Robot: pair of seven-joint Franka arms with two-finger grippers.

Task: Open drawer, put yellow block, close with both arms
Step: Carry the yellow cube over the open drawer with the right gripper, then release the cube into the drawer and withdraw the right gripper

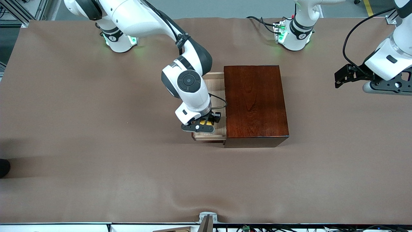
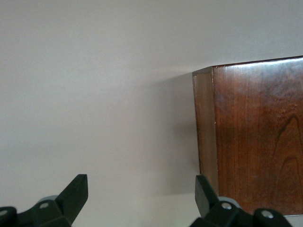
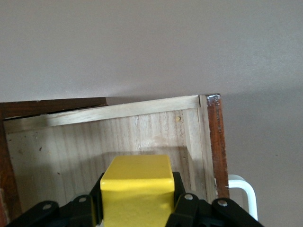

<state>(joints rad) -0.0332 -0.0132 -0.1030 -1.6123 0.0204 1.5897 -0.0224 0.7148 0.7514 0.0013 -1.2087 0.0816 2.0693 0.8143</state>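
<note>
The dark reddish-brown wooden box (image 1: 254, 103) stands mid-table. Its pale-wood drawer (image 1: 214, 84) is slid out toward the right arm's end of the table. My right gripper (image 1: 202, 125) is over the drawer's end nearer the front camera, shut on the yellow block (image 1: 204, 122). The right wrist view shows the block (image 3: 137, 187) between the black fingers (image 3: 184, 208), above the drawer floor (image 3: 57, 146), with the white handle (image 3: 246, 191) at the drawer's front. My left gripper (image 1: 337, 80) is open and empty, over the table toward the left arm's end, apart from the box (image 2: 255, 137).
A brown cloth (image 1: 96, 161) covers the table. Cables (image 1: 267, 24) lie by the left arm's base. A grey bracket (image 1: 207, 220) sits at the table edge nearest the front camera. A dark object (image 1: 4, 167) shows at the right arm's end.
</note>
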